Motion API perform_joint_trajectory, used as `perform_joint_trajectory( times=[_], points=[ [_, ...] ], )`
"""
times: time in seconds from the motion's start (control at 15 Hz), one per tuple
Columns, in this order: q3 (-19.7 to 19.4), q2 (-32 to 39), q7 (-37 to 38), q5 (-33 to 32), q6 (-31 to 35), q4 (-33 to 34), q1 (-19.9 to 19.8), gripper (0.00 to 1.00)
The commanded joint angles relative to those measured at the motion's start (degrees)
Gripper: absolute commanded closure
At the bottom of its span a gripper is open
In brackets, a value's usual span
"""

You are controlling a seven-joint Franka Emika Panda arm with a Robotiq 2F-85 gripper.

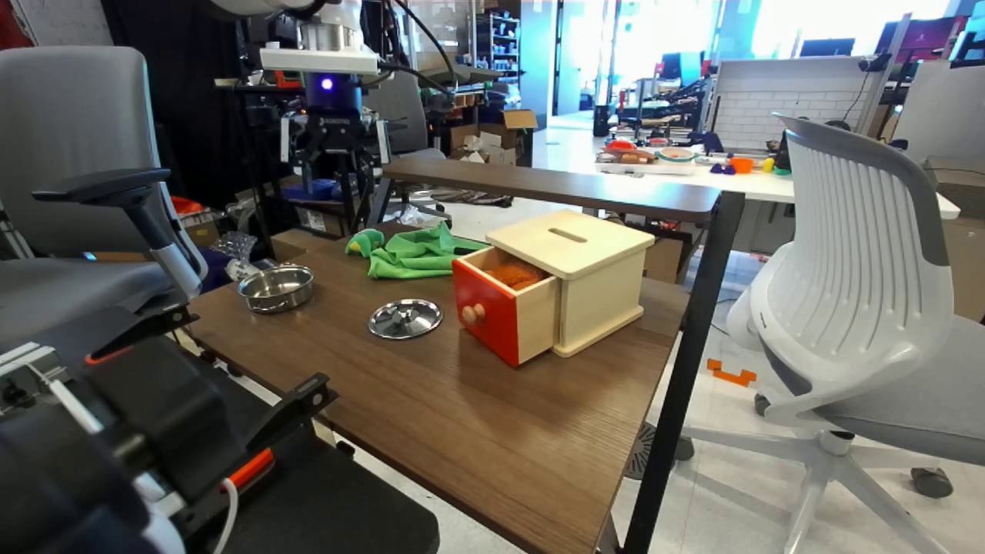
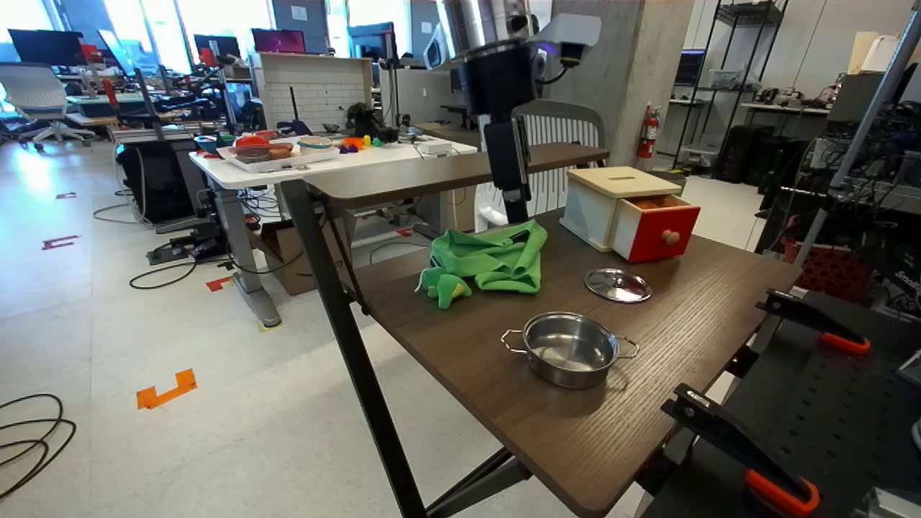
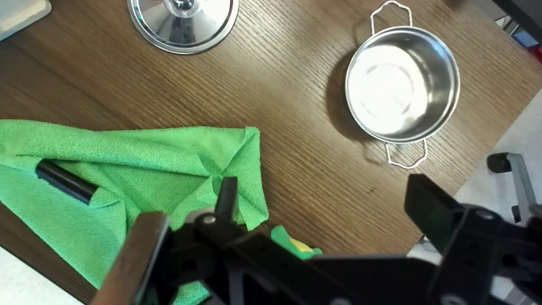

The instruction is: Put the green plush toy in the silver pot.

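- Plainly, the black two-fingered gripper [image 3: 323, 190] is spread wide: in the wrist view its fingertips stand well apart, with the brown wood-grain table [image 3: 305, 127] showing through the gap.
- The small, soft, yellow-patched green plush toy [image 2: 445, 286] lies on the table, just beside a crumpled bright green cloth [image 2: 496, 252]; whether toy and cloth touch, I cannot tell. In the wrist view the gripper hides part of the toy.
- The round, low-walled, shiny silver pot [image 3: 391, 91] stands upright on the same table, apart from the toy, its two wire loop handles sticking out on opposite sides and its gleaming bottom in view.
- A round silver metal lid [image 1: 405, 317], knob upward, lies flat between the pot and a pale wooden box [image 1: 604, 296] with a slotted top, as both exterior views show.
- The box's red-fronted drawer [image 1: 496, 327], fitted with a round wooden knob, stands partway out; something orange [image 1: 514, 271] sits inside it, too little showing to name.
- A short black cylindrical piece [image 3: 65, 181] rests in a fold of the cloth.
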Motion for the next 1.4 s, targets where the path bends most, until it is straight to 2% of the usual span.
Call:
perform_joint_trajectory(
  times=[0.0, 0.8, 1.33],
  points=[
    [-0.05, 2.92, 3.27, -1.5, 2.44, 1.74, 0.03, 0.0],
    [-1.42, 11.16, 11.66, -4.13, 8.65, 9.16, 3.39, 0.0],
    [-0.34, 14.55, 10.56, -3.32, 12.24, 12.11, 3.94, 0.0]
  ],
)
